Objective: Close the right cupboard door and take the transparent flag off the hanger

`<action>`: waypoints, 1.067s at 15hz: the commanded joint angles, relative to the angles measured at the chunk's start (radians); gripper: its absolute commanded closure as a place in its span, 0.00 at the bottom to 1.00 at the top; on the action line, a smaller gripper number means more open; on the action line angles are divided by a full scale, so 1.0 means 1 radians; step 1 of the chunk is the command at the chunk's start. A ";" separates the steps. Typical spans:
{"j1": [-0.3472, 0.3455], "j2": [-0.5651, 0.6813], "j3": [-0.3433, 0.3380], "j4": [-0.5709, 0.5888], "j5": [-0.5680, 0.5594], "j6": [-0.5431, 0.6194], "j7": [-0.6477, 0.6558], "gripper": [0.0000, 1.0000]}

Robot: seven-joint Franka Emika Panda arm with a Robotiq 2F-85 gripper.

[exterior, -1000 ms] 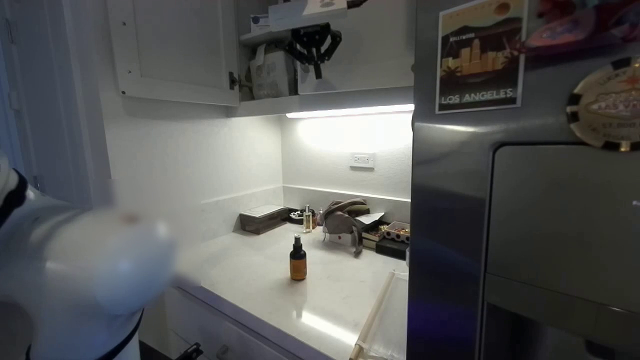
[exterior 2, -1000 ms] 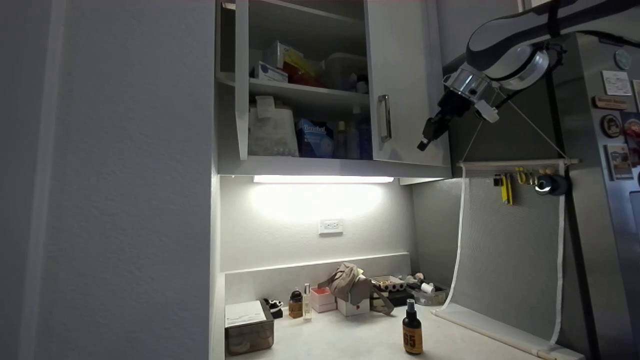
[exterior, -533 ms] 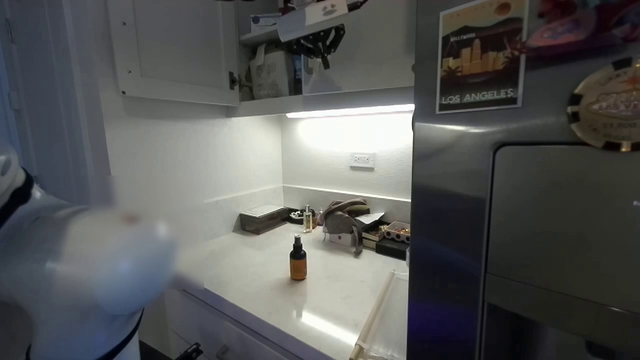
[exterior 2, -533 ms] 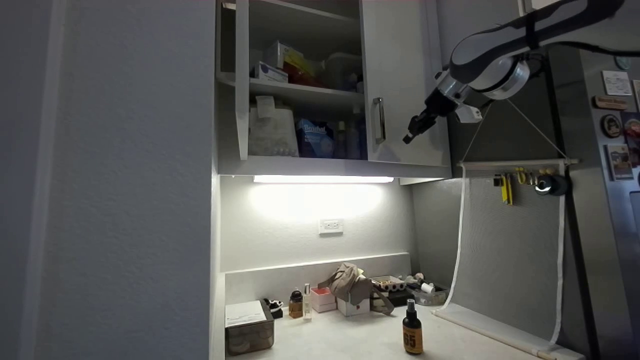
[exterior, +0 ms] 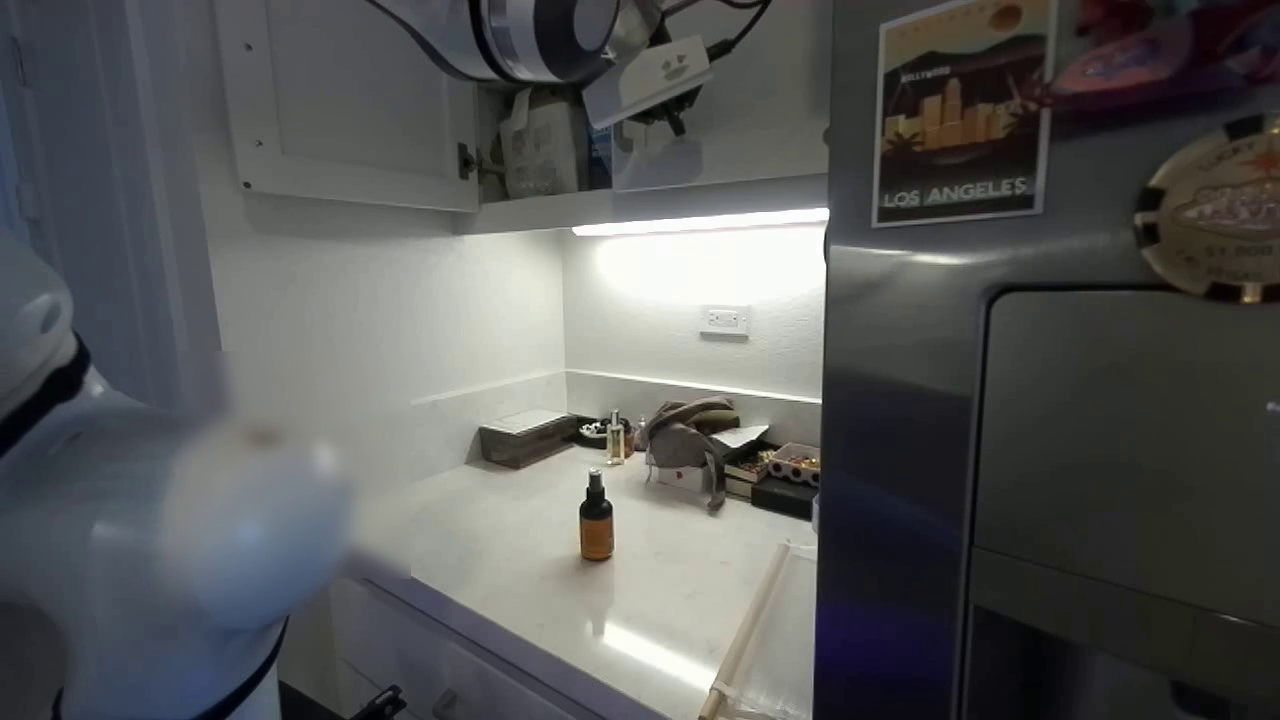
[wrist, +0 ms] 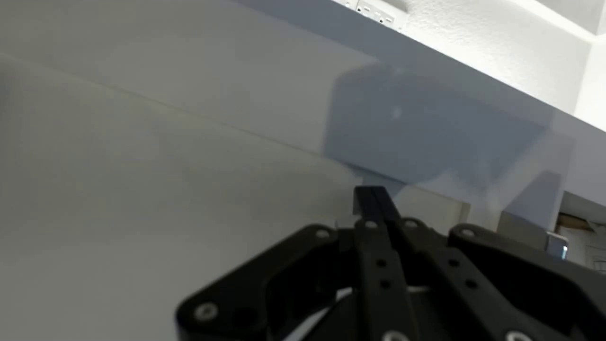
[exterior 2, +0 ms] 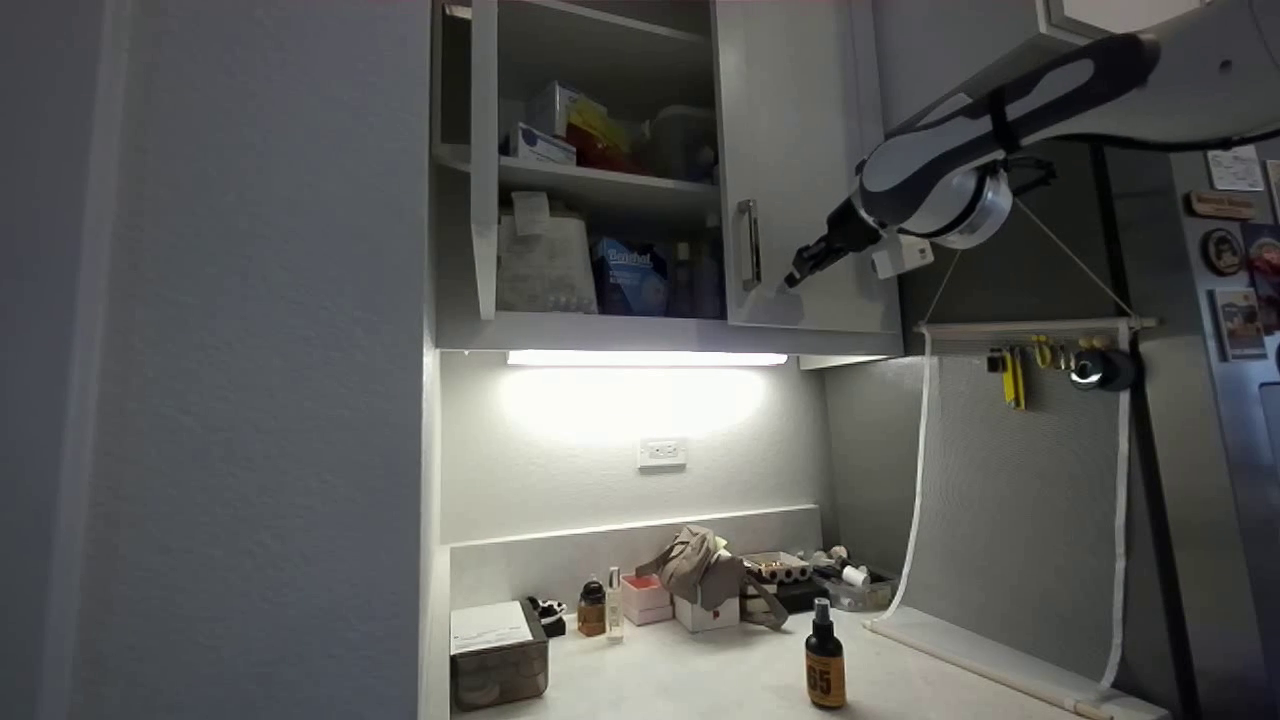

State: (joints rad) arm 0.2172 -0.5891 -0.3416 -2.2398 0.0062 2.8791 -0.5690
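The right cupboard door [exterior 2: 800,150] is a white panel with an upright metal handle [exterior 2: 750,245], standing part-way open. My gripper [exterior 2: 792,281] is shut with nothing in it, its tips at the door's surface to the right of the handle and below it. In the wrist view the same door panel [wrist: 142,189] lies behind the closed gripper [wrist: 371,189]. To the right hangs the transparent flag [exterior 2: 1020,500], stretched below a pale rod [exterior 2: 1060,326] on a cord; its lower part [exterior: 785,640] rests on the counter. The hanger is hidden; my arm covers the cord's top.
The left cupboard door [exterior 2: 484,160] stands open beside shelves with boxes. A spray bottle [exterior 2: 825,660] is on the counter, with a brown bag [exterior 2: 700,570] and boxes further back. The steel fridge [exterior: 900,400] borders the right side. Small yellow tools [exterior 2: 1013,380] hang on the flag.
My gripper has moved in towards the cupboard, up against the door. The right door has swung further inward, its handle edge shifting left in an exterior view. The flag has not moved.
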 commanded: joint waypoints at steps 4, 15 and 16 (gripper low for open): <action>0.003 0.097 -0.011 0.016 -0.003 0.142 -0.005 1.00; -0.086 0.050 0.047 0.096 -0.059 -0.210 0.019 1.00; -0.105 0.048 0.063 0.123 -0.072 -0.286 0.022 1.00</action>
State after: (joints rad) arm 0.1714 -0.5292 -0.3284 -2.1844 -0.0278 2.7713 -0.5656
